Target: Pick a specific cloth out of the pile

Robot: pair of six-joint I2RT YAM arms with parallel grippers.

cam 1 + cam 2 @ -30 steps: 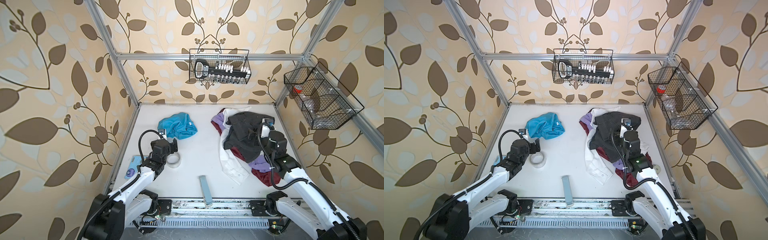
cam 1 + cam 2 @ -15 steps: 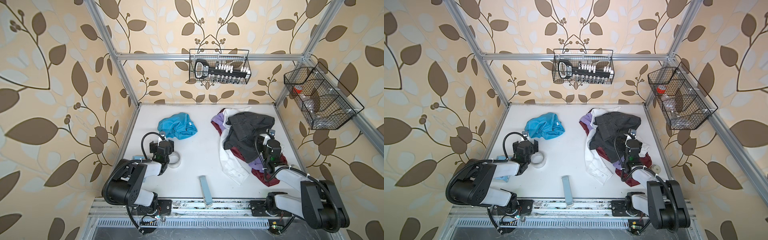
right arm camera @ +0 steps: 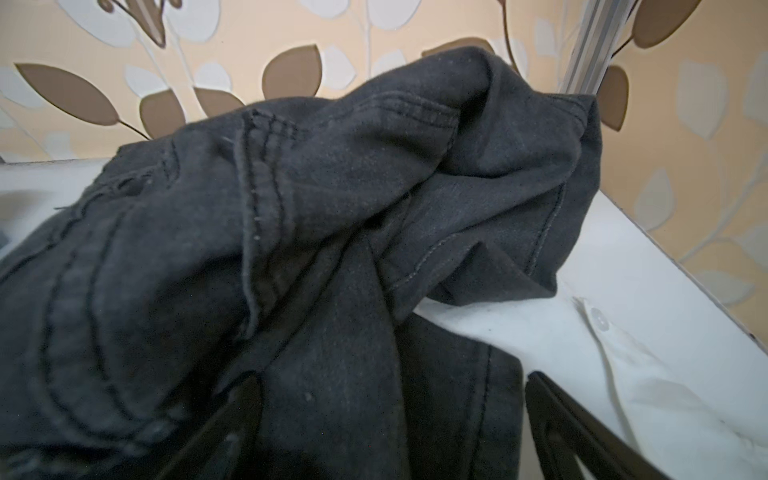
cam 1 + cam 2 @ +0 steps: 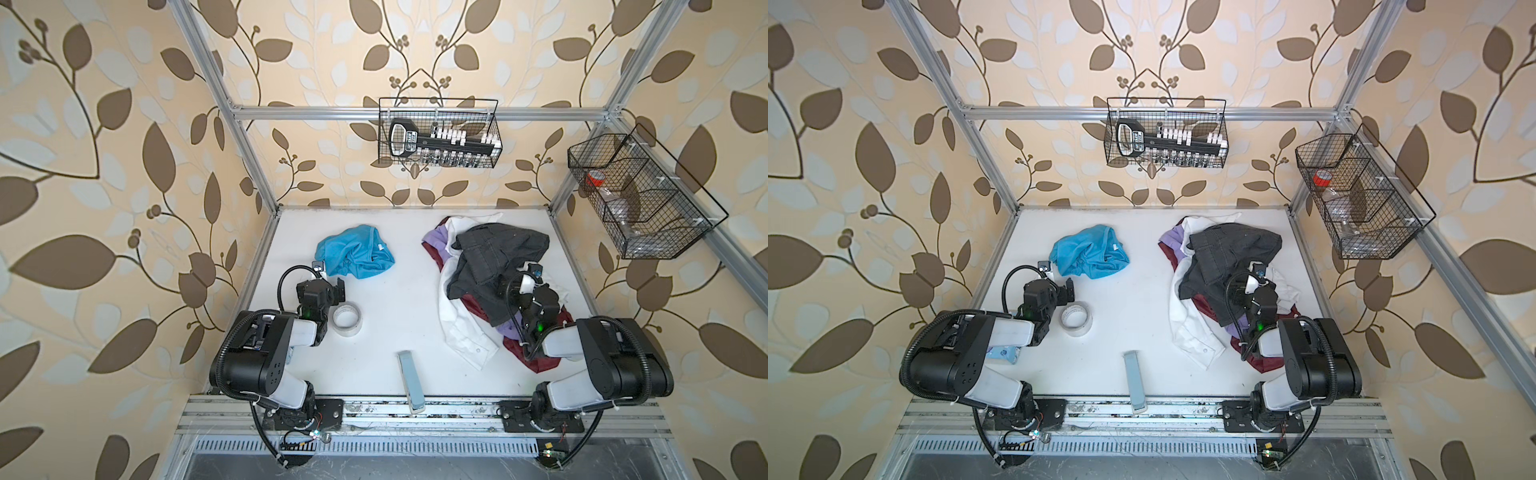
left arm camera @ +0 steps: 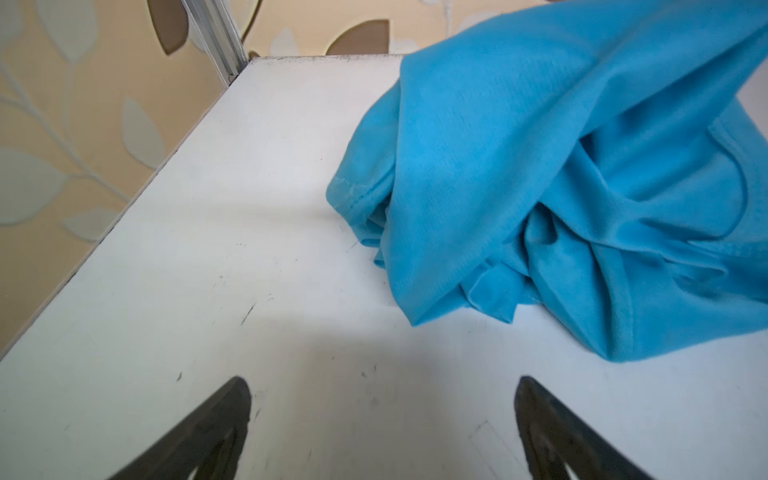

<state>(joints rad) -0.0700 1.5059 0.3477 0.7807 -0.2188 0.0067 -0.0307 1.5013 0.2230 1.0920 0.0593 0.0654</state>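
I see the white table [image 4: 390, 332] in both top views, and on its right side the pile [image 4: 490, 282] — dark grey denim [image 3: 291, 249] on top, a white shirt [image 4: 465, 328] spilling toward the front, maroon and lilac showing at the edges; the cloth [image 4: 353, 257], bright turquoise with a small white tag, lies crumpled by itself on the left rear part of the table, well apart from the pile; my left gripper [image 5: 382, 419] sits low over bare table just in front of the cloth, jaws spread wide and holding nothing; my right gripper [image 3: 390, 428] rests at the pile's near edge, jaws wide apart over denim and shirt, gripping neither; a tape roll [image 4: 347, 318] lies just beside the left arm — a pale blue bar [image 4: 409, 382] lies at the front edge.
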